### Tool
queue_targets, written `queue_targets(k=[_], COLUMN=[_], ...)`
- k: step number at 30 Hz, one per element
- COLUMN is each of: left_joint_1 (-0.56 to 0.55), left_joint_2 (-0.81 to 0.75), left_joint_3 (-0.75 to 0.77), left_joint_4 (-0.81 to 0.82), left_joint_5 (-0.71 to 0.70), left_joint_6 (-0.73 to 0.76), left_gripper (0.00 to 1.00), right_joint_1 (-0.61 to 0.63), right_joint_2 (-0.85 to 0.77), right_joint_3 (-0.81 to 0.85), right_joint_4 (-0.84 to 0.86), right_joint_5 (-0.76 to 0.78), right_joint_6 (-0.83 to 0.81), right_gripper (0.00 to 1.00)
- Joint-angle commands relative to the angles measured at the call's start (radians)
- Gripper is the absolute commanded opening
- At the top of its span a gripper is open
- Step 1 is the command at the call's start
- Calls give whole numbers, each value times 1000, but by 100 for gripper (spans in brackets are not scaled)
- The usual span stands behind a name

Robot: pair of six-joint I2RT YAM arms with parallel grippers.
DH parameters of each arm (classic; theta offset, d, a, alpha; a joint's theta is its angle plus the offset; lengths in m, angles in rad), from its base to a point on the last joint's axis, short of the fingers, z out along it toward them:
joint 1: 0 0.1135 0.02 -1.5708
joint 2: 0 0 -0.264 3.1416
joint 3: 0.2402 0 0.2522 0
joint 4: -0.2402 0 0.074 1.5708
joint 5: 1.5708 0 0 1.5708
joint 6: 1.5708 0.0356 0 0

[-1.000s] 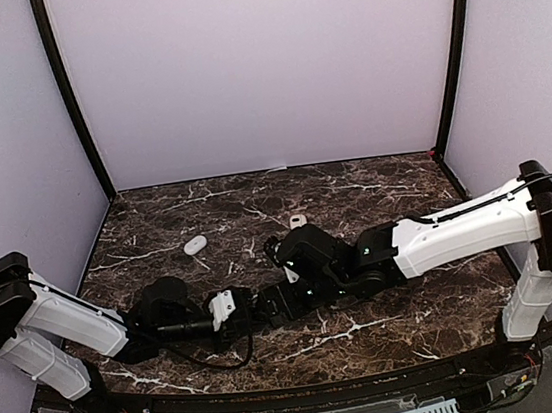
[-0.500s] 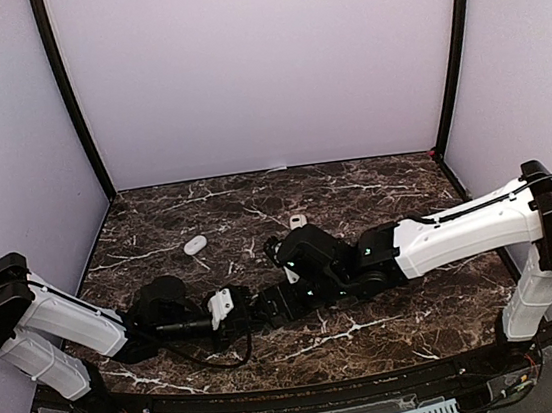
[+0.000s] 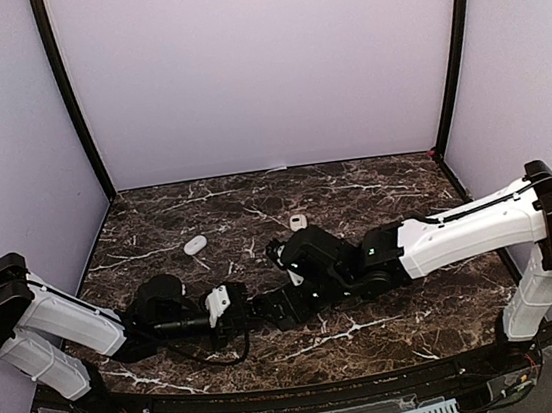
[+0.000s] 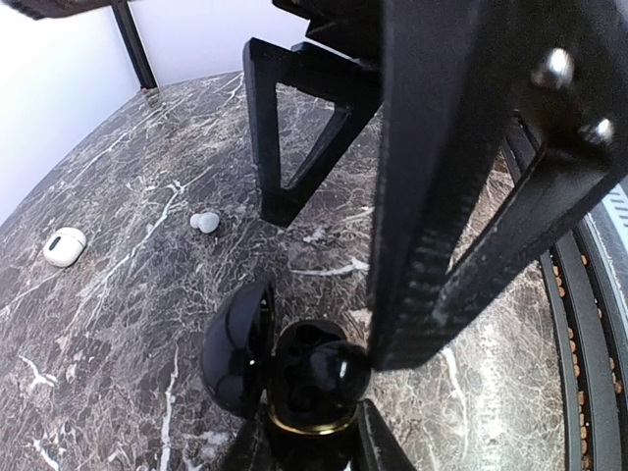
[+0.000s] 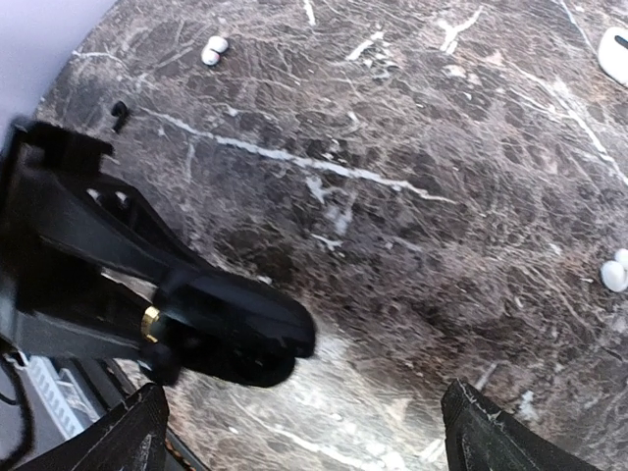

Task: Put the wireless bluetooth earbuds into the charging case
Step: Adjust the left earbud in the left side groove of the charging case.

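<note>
The table (image 3: 375, 194) is a dark brown marble-look slab veined in white, smooth with a soft sheen. The charging case (image 4: 294, 373), at six o'clock in the left wrist view, is glossy black plastic that catches light on its lid, with a gold-coloured metallic ring at its rim. The earbuds (image 4: 204, 222) at nine o'clock are glossy white plastic, as is the white case (image 4: 64, 246) farther out the same way. The right gripper (image 5: 309, 432) has fingers (image 4: 432, 196) of matt black plastic, finely ridged along one edge, with bright metal screws (image 4: 554, 69). The arm shells (image 3: 470, 228) are smooth white plastic. The walls (image 3: 259, 67) are matt pale lilac.
</note>
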Motion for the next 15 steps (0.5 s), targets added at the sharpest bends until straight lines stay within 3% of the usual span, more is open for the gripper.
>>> queue_targets(k=[1, 15], left_joint_1=[4, 7], left_joint_2=[-36, -32], left_joint_3=[-10, -10], left_joint_4=[58, 59], left_joint_5=[43, 54], left_joint_6=[-14, -18], left_gripper=[12, 12], right_joint_1=[0, -1], right_joint_2=[-47, -132], right_joint_3=[-53, -100], right_joint_4=[-23, 46], right_joint_5=[83, 56], right_joint_6=[-100, -177], right_gripper=[97, 98])
